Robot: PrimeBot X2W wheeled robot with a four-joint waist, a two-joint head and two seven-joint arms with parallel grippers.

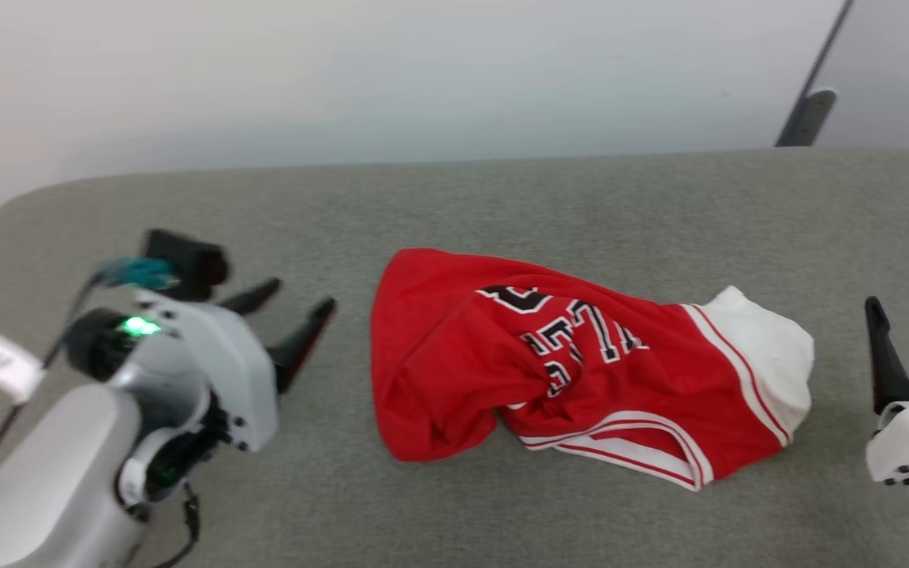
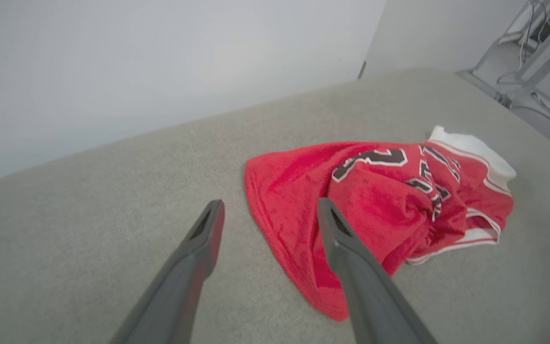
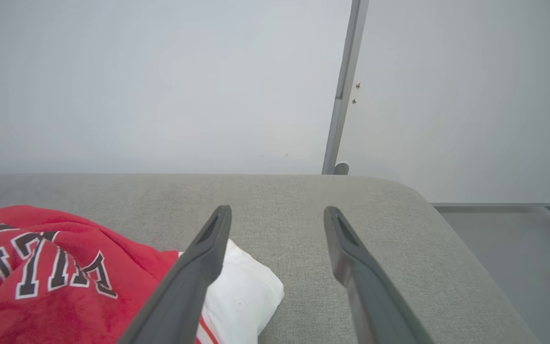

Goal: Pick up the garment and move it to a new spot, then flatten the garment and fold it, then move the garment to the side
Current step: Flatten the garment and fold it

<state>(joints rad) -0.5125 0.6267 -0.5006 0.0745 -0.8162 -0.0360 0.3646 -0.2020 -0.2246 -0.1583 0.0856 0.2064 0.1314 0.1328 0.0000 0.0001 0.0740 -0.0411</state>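
The garment (image 1: pixel 581 363) lies crumpled in the middle of the grey padded surface (image 1: pixel 502 197): red, with black white-outlined lettering and a white sleeve at its right end. My left gripper (image 1: pixel 289 304) stands open just left of it, fingers apart and empty. In the left wrist view the garment (image 2: pixel 375 200) lies ahead and to the right, and my left gripper (image 2: pixel 270 205) points toward its near red edge. My right gripper (image 1: pixel 908 308) is open at the right edge, apart from the sleeve. The right wrist view has the garment (image 3: pixel 65 272) at lower left beside my open right gripper (image 3: pixel 277 212).
The grey surface has rounded corners and ends at a pale wall behind. A dark metal post (image 1: pixel 809 110) stands at the back right. Beyond the surface's right end is grey floor (image 3: pixel 509 248) and a metal frame with cables (image 2: pixel 533 71).
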